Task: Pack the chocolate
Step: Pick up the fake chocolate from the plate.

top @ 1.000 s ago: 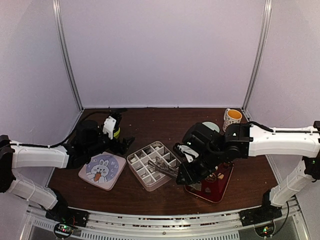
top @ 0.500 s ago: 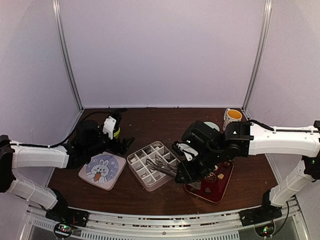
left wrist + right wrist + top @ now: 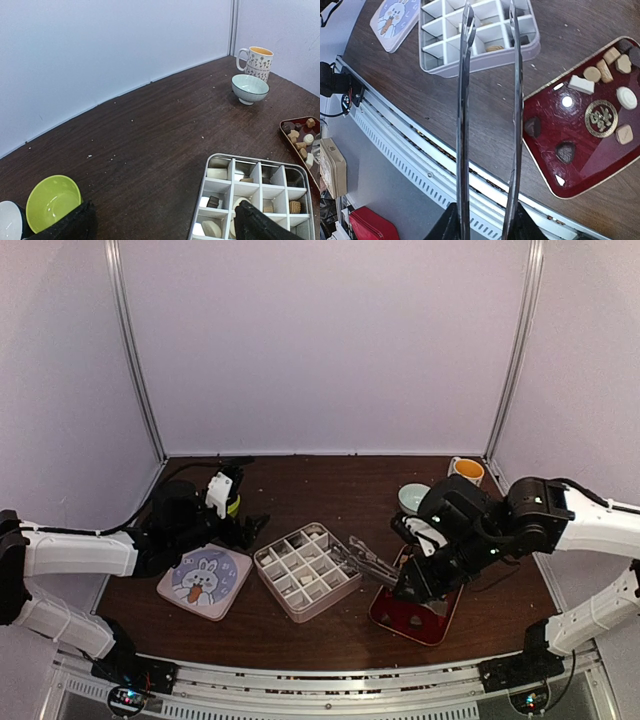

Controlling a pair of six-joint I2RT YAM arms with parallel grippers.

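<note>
Tongs empty, stock split between tray and box

Right gripper (image 3: 485, 222) is clamped partway shut on the handle end of the metal tongs (image 3: 462, 125). The blades stand apart with nothing between the tips. Left gripper (image 3: 160, 225) is fully open, holds nothing, and hangs near the bunny lid (image 3: 205, 582).

Chocolate (image 3: 592, 74): loose pieces sit on the red tray (image 3: 585, 150), mostly bunched at its far end, with two dark ones toward the near end. A few more are already in cells of the divided box (image 3: 485, 59).

Tong tips sit over the box cells. The tray pieces are off to the right of the blades and well apart from the tips, so reaching them looks like a swing right and down.

Handling guess: the pieces are light and rigid, and smooth against metal, so round ones may squirt out. Pinch blocky ones across flat sides and round ones across the widest part. Squeeze gently, since the surfaces probably mark easily.
</note>
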